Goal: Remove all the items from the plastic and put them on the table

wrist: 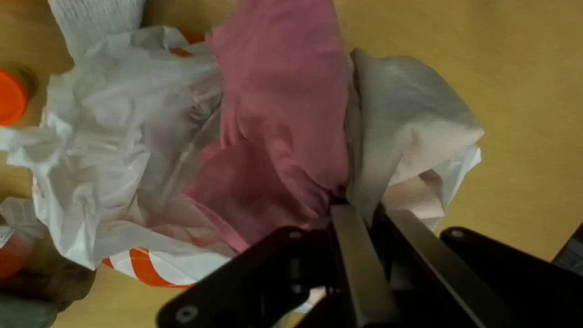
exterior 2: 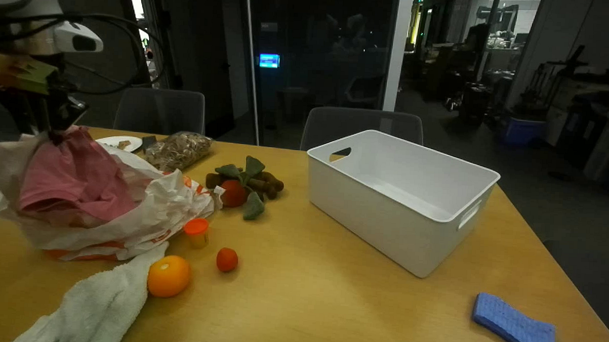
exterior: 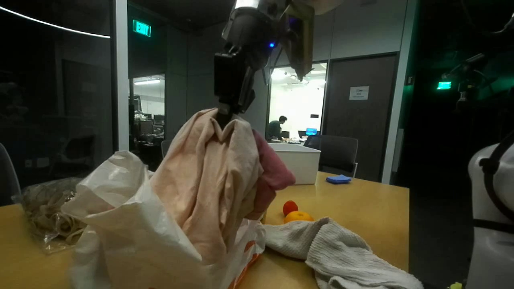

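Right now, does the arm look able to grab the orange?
Probably not yet: the gripper is closed on the pink and beige cloth, which it would likely need to release first; the orange itself looks uncovered.

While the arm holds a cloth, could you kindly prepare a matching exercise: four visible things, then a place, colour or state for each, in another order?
1. Pink cloth
2. Storage bin
3. Shopping bag
4. Orange

A. White, rectangular
B. Round, resting on the table
C. Clamped between the fingers
D. Crumpled, white and orange

Pairs: 1-C; 2-A; 3-D; 4-B
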{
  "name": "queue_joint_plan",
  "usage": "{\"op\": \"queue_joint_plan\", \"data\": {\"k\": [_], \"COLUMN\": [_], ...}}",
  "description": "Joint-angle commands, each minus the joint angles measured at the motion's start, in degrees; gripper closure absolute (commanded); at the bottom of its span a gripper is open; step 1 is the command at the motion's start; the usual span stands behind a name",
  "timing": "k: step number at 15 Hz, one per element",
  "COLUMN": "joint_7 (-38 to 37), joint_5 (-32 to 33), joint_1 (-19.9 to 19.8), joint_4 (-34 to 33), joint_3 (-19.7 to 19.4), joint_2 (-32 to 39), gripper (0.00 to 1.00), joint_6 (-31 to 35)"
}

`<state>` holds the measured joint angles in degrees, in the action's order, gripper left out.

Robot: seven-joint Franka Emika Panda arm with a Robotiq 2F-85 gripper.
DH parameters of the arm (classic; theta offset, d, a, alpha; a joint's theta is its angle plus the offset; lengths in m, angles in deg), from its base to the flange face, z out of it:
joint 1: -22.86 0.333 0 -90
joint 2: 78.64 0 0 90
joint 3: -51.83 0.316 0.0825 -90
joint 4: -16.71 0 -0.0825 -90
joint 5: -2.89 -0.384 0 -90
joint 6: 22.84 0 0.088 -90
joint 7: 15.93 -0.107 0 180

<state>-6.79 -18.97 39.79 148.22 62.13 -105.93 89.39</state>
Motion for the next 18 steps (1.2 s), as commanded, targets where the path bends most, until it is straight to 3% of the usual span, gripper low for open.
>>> {"op": "queue_joint_plan", "data": {"k": [1, 9, 13, 18], "joint_7": [-0.7, -7.1, -9.4, -10.6], "joint_5": [-0.3, 8.4, 14.1, 22.8], "joint_1": [0.2, -3.2, -7.1, -14.2], "joint_4": [-1.3, -0.8, 0.1, 6.7], "joint_3": [-1.1, 0.5, -0.9, -3.4], "joint_2": [-3.8, -20.5, -27.5, -33.1], "gripper": [0.93, 0.92, 0.93, 0.93], "joint_6": [-6.8, -5.3, -4.5, 0.8]}}
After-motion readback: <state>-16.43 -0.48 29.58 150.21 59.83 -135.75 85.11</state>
